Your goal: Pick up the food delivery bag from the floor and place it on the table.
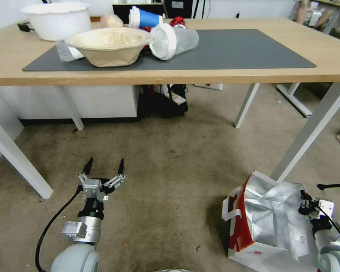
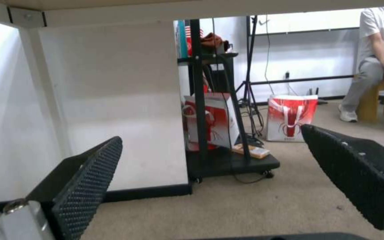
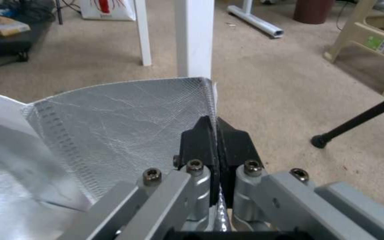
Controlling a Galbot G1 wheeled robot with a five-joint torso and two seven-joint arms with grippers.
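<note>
Food delivery bag (image 1: 268,223) sits on the floor (image 1: 170,177) at lower right of the head view, beside a leg of the table (image 1: 336,56). We see the right gripper (image 3: 215,133) clenched on the bag's foil rim. Left gripper (image 1: 104,167), lower left, hovers over carpet, jaws spread, grasping nothing.

Carpeted office with work tables (image 1: 223,73)
</note>
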